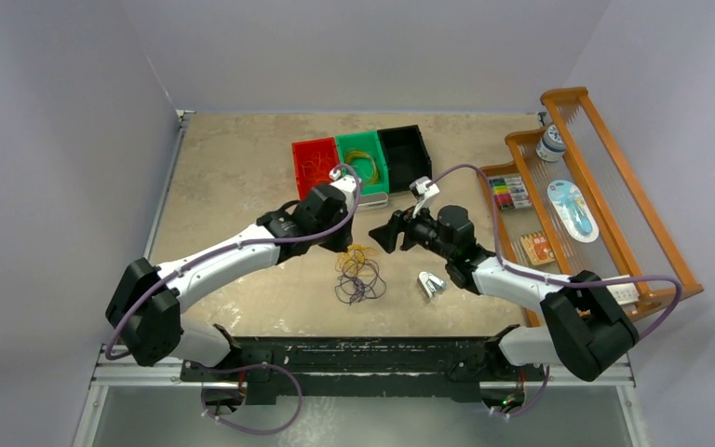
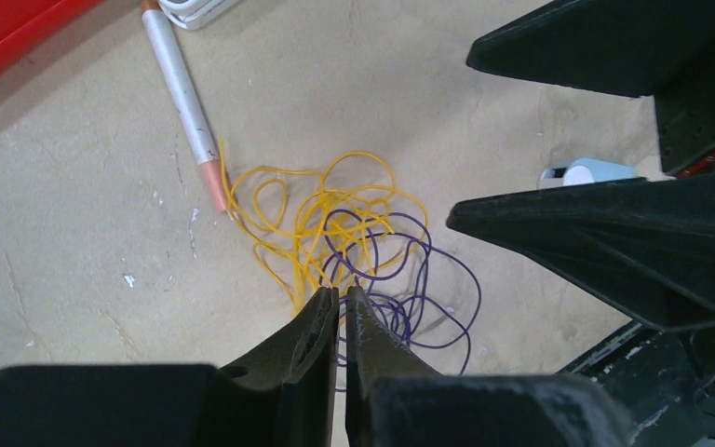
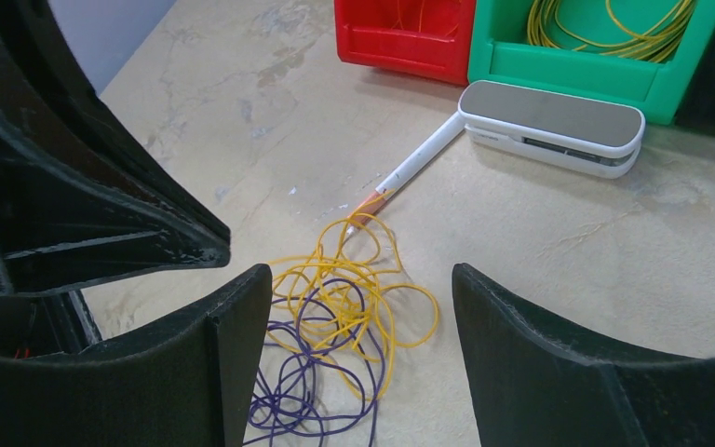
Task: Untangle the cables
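The cables lie in one tangle on the table between both arms: a yellow cable (image 1: 355,255) (image 2: 317,209) (image 3: 335,291) looped through a dark purple cable (image 1: 361,287) (image 2: 428,279) (image 3: 298,391). My left gripper (image 1: 343,242) (image 2: 343,291) hangs well above the tangle's far side. Its jaws are shut to a hairline slit, with nothing seen between them. My right gripper (image 1: 386,233) (image 3: 358,279) hovers open over the tangle from the right, both fingers clear of the wires. More yellow wire lies coiled in the green bin (image 1: 363,158) (image 3: 596,70).
A white pen (image 2: 182,88) (image 3: 424,154) with an orange tip touches the yellow loops. Behind it lie a flat white device (image 3: 554,126), a red bin (image 1: 315,163) and a black bin (image 1: 405,149). A small white clip (image 1: 431,284) is right of the tangle, and a wooden rack (image 1: 614,214) stands at far right.
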`<state>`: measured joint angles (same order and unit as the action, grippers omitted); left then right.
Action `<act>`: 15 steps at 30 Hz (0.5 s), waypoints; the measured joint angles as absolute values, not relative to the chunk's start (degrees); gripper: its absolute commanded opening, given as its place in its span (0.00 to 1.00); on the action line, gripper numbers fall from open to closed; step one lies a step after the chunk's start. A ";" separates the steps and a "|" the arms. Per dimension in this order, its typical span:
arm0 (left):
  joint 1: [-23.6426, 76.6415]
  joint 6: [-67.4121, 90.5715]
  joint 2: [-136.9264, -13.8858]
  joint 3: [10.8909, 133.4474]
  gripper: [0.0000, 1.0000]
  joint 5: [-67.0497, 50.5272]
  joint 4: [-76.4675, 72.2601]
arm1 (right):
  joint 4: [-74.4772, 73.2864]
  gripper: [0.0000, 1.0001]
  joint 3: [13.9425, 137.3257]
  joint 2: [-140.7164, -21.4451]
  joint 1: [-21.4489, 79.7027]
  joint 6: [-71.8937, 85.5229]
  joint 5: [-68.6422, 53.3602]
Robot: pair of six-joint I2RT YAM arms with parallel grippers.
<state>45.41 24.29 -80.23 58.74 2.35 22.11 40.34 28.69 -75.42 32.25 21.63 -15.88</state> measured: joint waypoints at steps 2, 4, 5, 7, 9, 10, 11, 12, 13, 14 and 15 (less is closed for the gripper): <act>45.41 24.36 -81.06 58.74 0.05 3.18 22.35 | 40.45 0.73 28.69 -75.42 32.25 21.63 -16.05; 45.41 24.43 -81.78 58.74 0.06 3.73 22.46 | 40.62 0.73 28.69 -75.42 32.25 21.63 -16.05; 45.41 24.45 -82.11 58.74 0.10 4.01 22.50 | 40.64 0.73 28.69 -75.42 32.25 21.63 -16.05; 45.41 24.47 -82.43 58.72 0.16 4.56 22.63 | 40.64 0.73 28.69 -75.42 32.25 21.63 -16.08; 45.41 24.51 -82.48 58.72 0.23 4.99 22.83 | 40.64 0.73 28.69 -75.42 32.25 21.63 -16.08; 45.41 24.51 -82.48 58.70 0.26 5.21 22.83 | 40.64 0.73 28.69 -75.42 32.25 21.63 -16.10; 45.41 24.51 -82.46 58.65 0.29 5.45 22.83 | 40.64 0.73 28.69 -75.42 32.25 21.63 -16.10; 45.41 24.51 -82.39 58.52 0.31 5.74 22.83 | 40.64 0.73 28.69 -75.42 32.25 21.63 -16.10; 45.41 24.49 -82.26 58.22 0.33 5.98 22.81 | 40.64 0.73 28.69 -75.42 32.25 21.65 -16.10; 45.41 24.49 -82.13 57.95 0.37 6.11 22.92 | 40.64 0.73 28.69 -75.42 32.25 21.63 -16.10; 45.41 24.49 -81.84 57.41 0.42 6.22 22.87 | 40.64 0.73 28.69 -75.42 32.25 21.65 -16.10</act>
